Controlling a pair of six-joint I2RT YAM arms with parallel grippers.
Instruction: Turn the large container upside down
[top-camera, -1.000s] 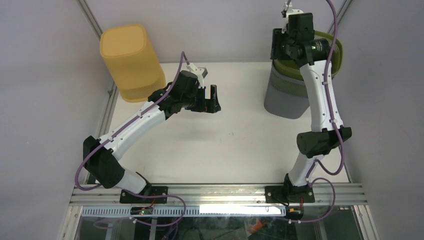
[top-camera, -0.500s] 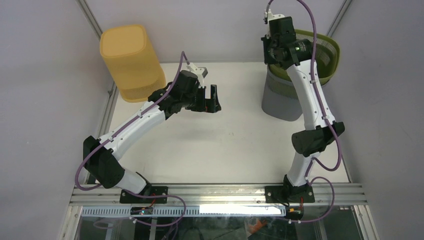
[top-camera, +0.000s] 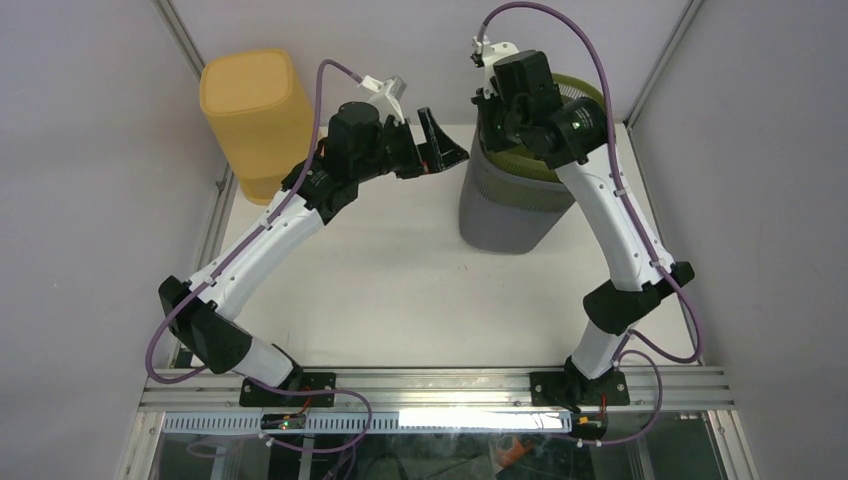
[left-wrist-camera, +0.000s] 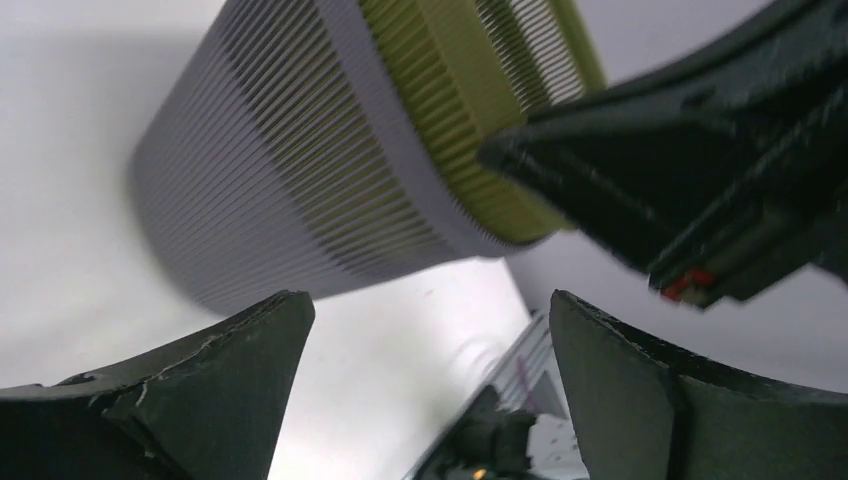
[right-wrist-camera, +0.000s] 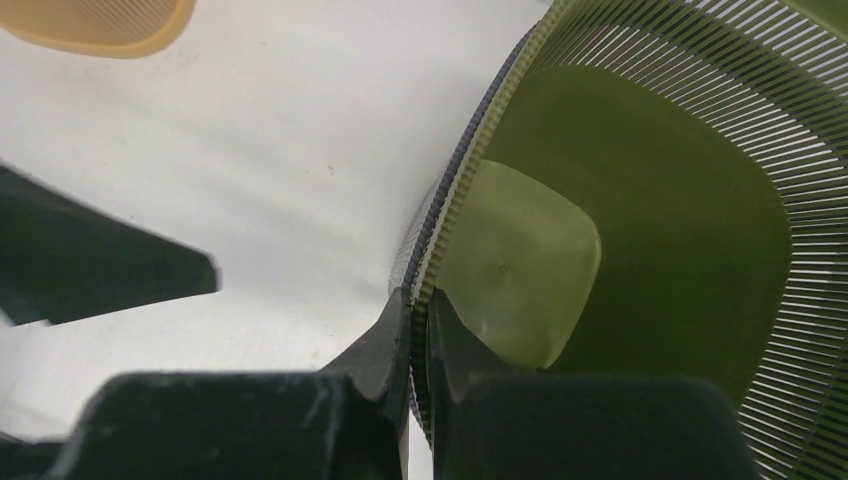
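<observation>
The large grey ribbed container (top-camera: 500, 212) stands mouth-up at the back centre of the table, with an olive-green ribbed container (top-camera: 560, 160) nested inside it. My right gripper (top-camera: 492, 108) is shut on their left rims; in the right wrist view (right-wrist-camera: 420, 300) one finger is outside the grey wall (right-wrist-camera: 412, 245) and one inside the green one (right-wrist-camera: 640, 200). My left gripper (top-camera: 440, 150) is open and empty, held just left of the rim. The left wrist view shows its open jaws (left-wrist-camera: 430, 330) facing the grey wall (left-wrist-camera: 270, 190) and green rim (left-wrist-camera: 470, 120).
A yellow ribbed container (top-camera: 262, 120) stands upside down at the back left corner. The enclosure walls and metal frame posts (top-camera: 190, 45) close in the table's sides. The aluminium rail (top-camera: 430, 385) with both arm bases runs along the near edge.
My right gripper has moved left with the nested containers, shifting them from the back right toward the back centre. My left gripper has risen and swung toward the container rim.
</observation>
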